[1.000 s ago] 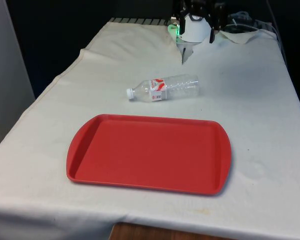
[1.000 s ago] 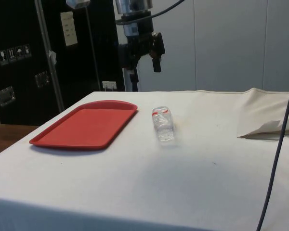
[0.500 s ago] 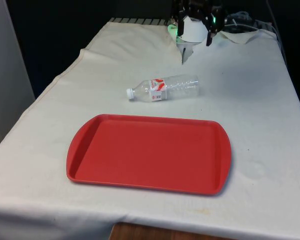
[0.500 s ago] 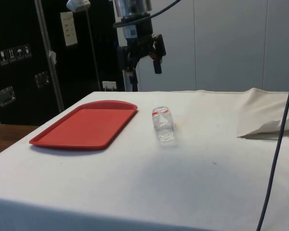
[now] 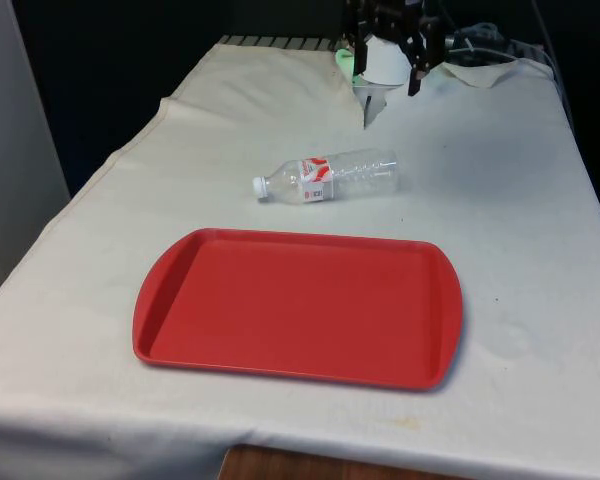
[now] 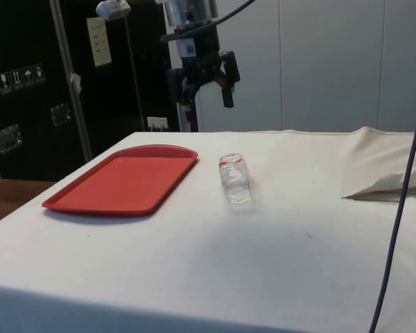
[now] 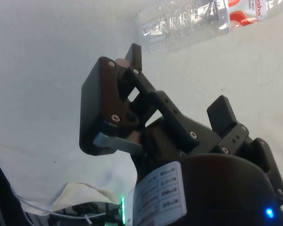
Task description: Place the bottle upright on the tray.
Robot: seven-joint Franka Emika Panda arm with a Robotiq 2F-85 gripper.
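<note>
Front view: the bottle (image 5: pixel 326 176) lies on its side on the bench (image 5: pixel 500 250), cap toward the view's left, just beyond the empty tray (image 5: pixel 298 306); nothing of the task is done, with grasp, lift and upright placing all left; the gripper (image 6: pixel 206 78) hangs high over the far end, jaws spread and empty; since a second ago it has turned about its wrist, bottle and tray unmoved.

Bare cloth (image 5: pixel 500 200) surrounds the lying bottle (image 5: pixel 330 176); tray (image 5: pixel 298 305) holds nothing.
</note>
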